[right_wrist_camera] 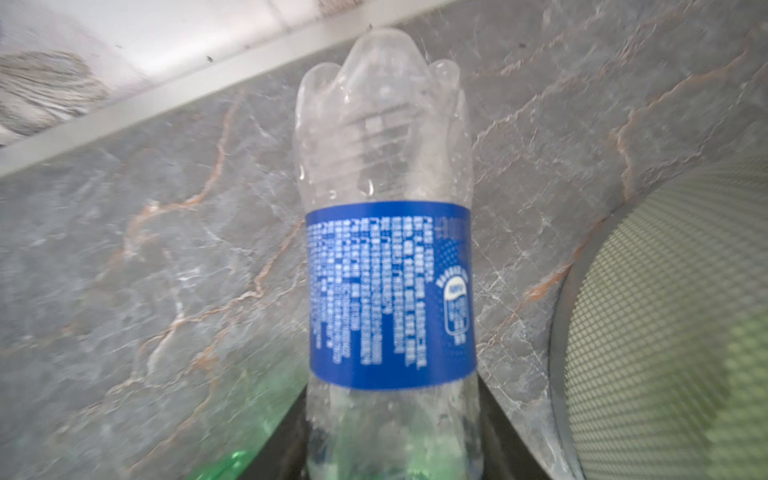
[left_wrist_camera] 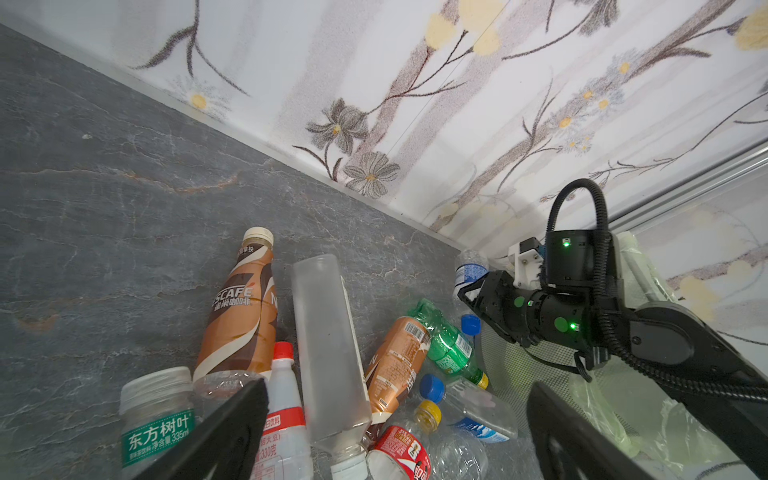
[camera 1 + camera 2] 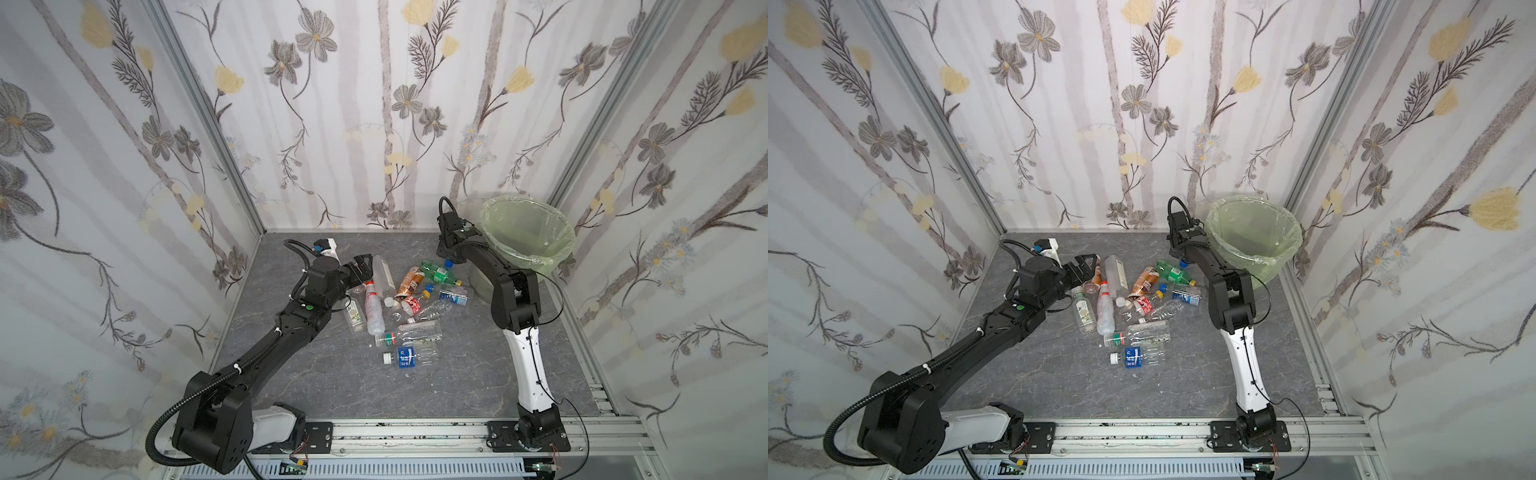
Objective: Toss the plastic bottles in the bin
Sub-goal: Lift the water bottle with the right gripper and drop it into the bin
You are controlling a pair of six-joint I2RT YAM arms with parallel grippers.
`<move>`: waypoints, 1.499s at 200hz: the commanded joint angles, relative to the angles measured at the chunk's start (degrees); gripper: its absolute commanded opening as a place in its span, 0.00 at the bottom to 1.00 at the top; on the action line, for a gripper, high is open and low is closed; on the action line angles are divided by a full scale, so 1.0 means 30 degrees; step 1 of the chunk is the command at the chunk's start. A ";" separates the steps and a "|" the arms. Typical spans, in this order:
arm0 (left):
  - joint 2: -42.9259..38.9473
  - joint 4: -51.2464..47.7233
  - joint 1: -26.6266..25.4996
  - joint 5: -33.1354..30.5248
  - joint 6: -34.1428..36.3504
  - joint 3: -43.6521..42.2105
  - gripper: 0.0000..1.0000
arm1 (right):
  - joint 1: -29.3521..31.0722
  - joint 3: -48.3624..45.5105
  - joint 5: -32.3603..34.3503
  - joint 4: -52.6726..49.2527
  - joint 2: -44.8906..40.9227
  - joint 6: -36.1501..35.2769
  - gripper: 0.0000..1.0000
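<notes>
Gripping 1 clear blue-label bottle (image 1: 388, 291) low at 9 o'clock of the bin (image 3: 540, 232), the right gripper (image 2: 468, 293) may clip the rim (image 3: 528, 203) or snag the liner (image 3: 552, 261) unless it lifts higher, while the left gripper (image 3: 361, 266) hangs wide open over the pile (image 3: 399, 299), at its 10 o'clock edge.

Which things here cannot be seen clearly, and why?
- Right gripper: jaw tips hidden by its wrist in both top views, and by the blue-label bottle in the right wrist view.
- That bottle's cap: cut off by the picture's edge; label print blurred.
- Bottle pile: clear bottles overlap, too small to count in top views.
- Green-label bottle: partly covered by the left gripper in the left wrist view.
</notes>
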 commanded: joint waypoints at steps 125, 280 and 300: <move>-0.0483 0.0171 -0.1529 -0.1244 0.2702 0.4602 1.00 | 0.2680 -0.1807 0.0982 -0.0100 -1.0484 -0.3608 0.45; 0.4044 0.0363 -0.7047 -0.3113 0.7972 1.1546 1.00 | 0.1399 -0.8378 0.5657 0.5183 -2.4740 -0.7123 0.46; 0.4082 0.0416 -0.7115 -0.3278 0.8016 1.1429 1.00 | -0.0040 -0.8697 0.5325 0.5272 -2.4233 -0.7136 0.46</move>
